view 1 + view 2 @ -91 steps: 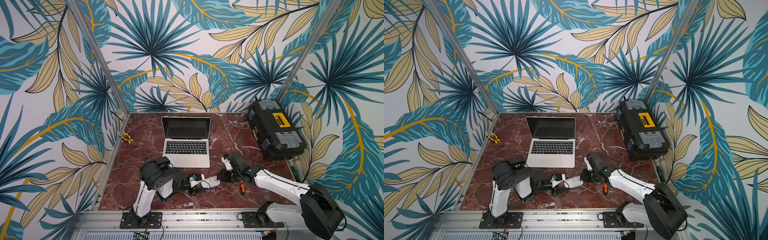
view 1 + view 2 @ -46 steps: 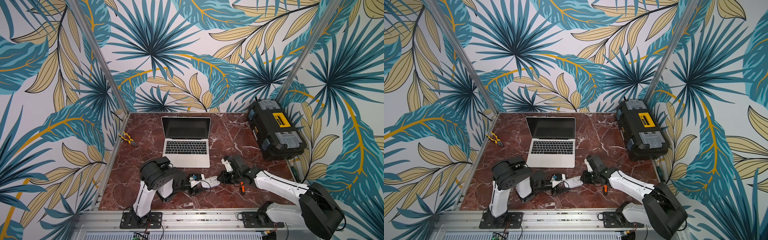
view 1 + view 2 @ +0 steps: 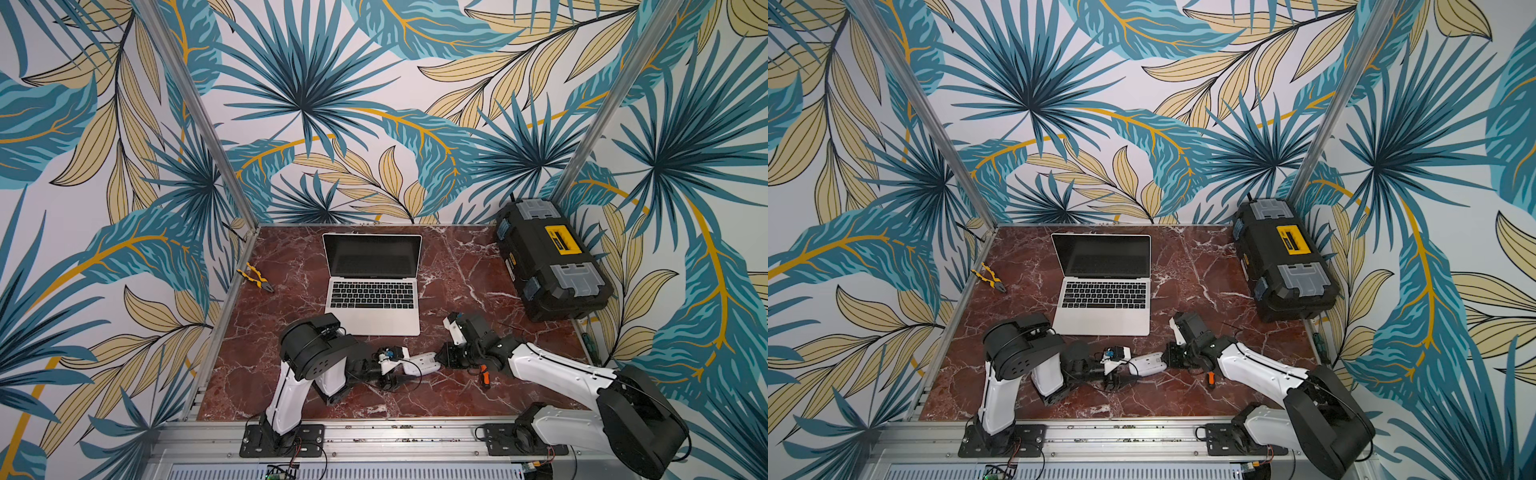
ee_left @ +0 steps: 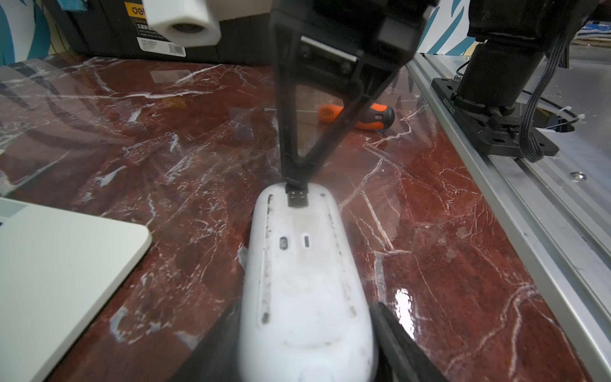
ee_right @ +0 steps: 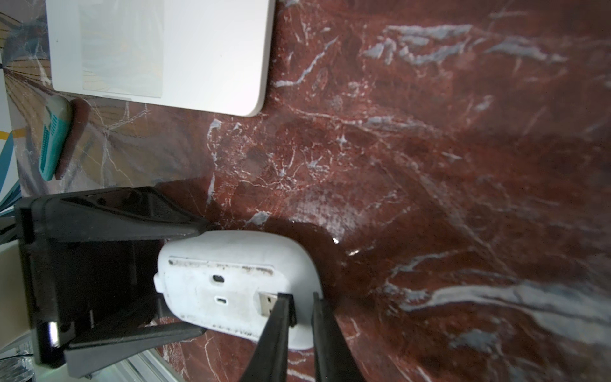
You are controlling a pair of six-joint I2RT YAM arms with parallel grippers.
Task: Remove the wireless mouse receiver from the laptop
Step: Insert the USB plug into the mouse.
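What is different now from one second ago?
The right gripper shifted only slightly by the mouse, its jaws closing the last bit on the receiver. The left gripper still holds the mouse; laptop, toolbox, pliers and screwdriver stayed put.

**Grippers meet tip to tip, low over the table**

The left arm (image 3: 286, 395) rises from its base, folds at the elbow and lies low, wrist pointing toward the right arm (image 3: 557, 370). The left gripper (image 5: 203, 279) clamps a mouse (image 4: 304, 281) by its sides, underside up. The right arm stretches low and inward from its base. The right gripper (image 4: 296, 180) faces the left one, its fingertips (image 5: 281, 317) pinched on the receiver (image 4: 297, 198) at the mouse's far end.
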